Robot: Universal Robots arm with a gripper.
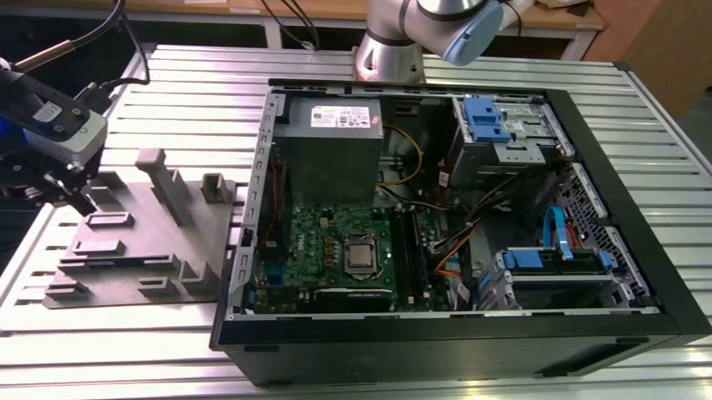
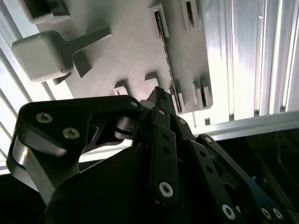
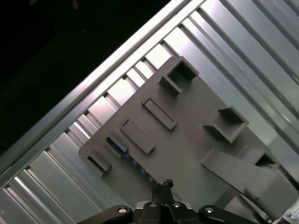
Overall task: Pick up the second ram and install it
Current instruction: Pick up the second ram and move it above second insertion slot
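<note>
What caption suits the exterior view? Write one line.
Pincer over the grey tray, beside the open computer case.

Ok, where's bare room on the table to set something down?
Bare slats beyond the tray, and a strip in front of it. The case is crowded; the gripper hangs over the tray.

The gripper (image 1: pixel 82 203) is hanging over the far corner of the grey tray (image 1: pixel 125 265), with open air above it. Tall upright posts (image 1: pixel 167 187) are standing just to the exterior view's right of it, blocking a low sideways path. Beyond them the computer case wall (image 1: pixel 263 208) is rising beside the tray. Inside, the power supply (image 1: pixel 328 154), drive cages (image 1: pixel 506 129) and loose cables (image 1: pixel 478 218) are crowding the motherboard (image 1: pixel 328 246), leaving access from above.
</note>
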